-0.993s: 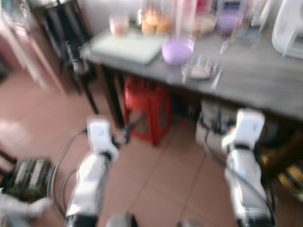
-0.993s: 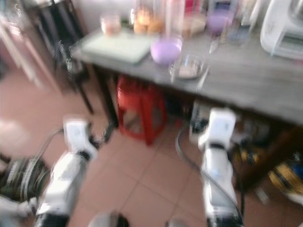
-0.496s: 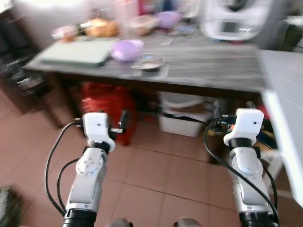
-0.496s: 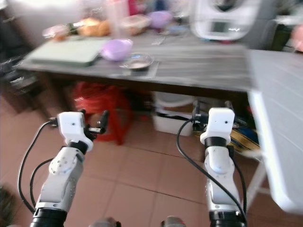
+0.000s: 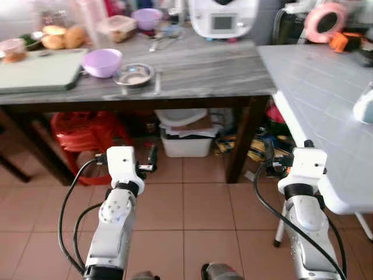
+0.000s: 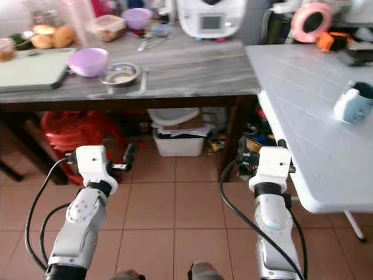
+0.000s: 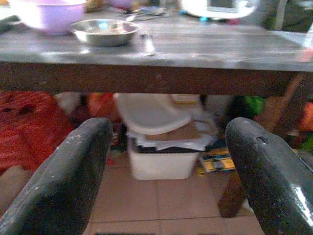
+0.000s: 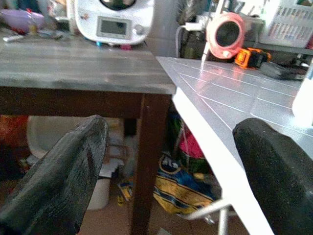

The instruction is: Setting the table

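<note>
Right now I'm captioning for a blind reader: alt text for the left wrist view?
The open left pincer faces a dark wooden table edge carrying a steel bowl and lilac bowl, with a white bin beneath.

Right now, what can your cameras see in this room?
Wooden table: one, grey-brown top, ahead.
Plastic bowls: two, purple, on the wooden table.
Metal bowl: one, silver, beside one plastic bowl.
Cutting board: one, pale green, far left.
Kitchen appliance: one, white, at the back.
White table: one, to the right.
Mug: one, pale blue, upright on the white table.
Stool: one, red, under the wooden table.
Left pincer: black fingers, open, empty.
Right pincer: black fingers, open, empty.
</note>
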You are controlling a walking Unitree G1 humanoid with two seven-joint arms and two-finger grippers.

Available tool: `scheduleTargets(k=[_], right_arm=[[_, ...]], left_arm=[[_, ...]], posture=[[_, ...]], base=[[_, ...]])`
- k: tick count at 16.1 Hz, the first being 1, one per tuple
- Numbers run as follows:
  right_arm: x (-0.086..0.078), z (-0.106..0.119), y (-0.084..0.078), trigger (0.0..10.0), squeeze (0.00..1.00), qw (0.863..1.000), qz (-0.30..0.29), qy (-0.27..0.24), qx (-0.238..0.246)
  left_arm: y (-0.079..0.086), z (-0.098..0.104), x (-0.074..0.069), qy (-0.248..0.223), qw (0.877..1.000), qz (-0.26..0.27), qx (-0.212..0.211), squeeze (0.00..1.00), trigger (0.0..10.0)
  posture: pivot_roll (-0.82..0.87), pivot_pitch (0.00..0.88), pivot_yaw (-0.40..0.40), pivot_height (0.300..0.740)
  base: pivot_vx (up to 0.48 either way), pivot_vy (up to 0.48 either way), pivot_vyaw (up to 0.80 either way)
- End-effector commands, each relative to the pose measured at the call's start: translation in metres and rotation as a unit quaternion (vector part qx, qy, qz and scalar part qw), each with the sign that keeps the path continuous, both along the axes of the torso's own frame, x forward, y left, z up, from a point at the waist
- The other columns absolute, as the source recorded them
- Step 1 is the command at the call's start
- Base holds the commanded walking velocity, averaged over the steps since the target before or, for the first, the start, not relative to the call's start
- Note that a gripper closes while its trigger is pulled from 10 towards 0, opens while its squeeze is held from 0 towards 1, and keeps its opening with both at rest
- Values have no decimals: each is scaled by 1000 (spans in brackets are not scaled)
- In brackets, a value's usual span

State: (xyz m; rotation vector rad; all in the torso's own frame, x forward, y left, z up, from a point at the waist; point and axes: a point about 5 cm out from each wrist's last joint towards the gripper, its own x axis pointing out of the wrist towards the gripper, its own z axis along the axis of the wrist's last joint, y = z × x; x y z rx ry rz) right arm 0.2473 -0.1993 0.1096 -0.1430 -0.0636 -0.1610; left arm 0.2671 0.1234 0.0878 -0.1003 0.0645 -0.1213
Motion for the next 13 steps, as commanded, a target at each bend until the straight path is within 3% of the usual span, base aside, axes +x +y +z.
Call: scheduleTargets(k=[1,2,3,6,8,9,11,13], right_arm=[[5,13,5,10000,0,1000,20,-20,-8],[5,15,5,10000,0,999,24,-24,-10],[3,17,-1,10000,0,999,4,-24,-42],[4,21,5,10000,0,999,25,-30,-23],[8,24,11,10000,0,999,9,-40,-24],[10,23,12,10000,0,998,0,-31,-62],[11,22,19,10000,0,998,31,-33,-52],[9,20,15,10000,0,993,21,-32,-113]], left_arm=[[3,8,4,-12,1000,1,-2,0,10000],[3,9,4,-15,1000,-2,-2,0,10000],[8,9,5,-21,1000,18,5,0,10000],[16,7,0,-30,998,49,13,0,10000],[25,10,2,-32,995,88,21,0,10000],[26,9,2,-26,995,91,18,0,10000],[19,11,0,-22,998,63,5,0,10000],[18,12,1,-21,999,49,9,0,10000]], posture=[[-49,0,60,740],[-49,0,58,740],[-39,0,53,740],[-26,0,38,740],[-15,0,30,740],[-15,0,30,740],[-14,0,30,740],[-16,0,40,740]], base=[[0,0,0],[0,0,0],[0,0,0],[0,0,0],[0,0,0],[0,0,0],[0,0,0],[0,-264,0]])
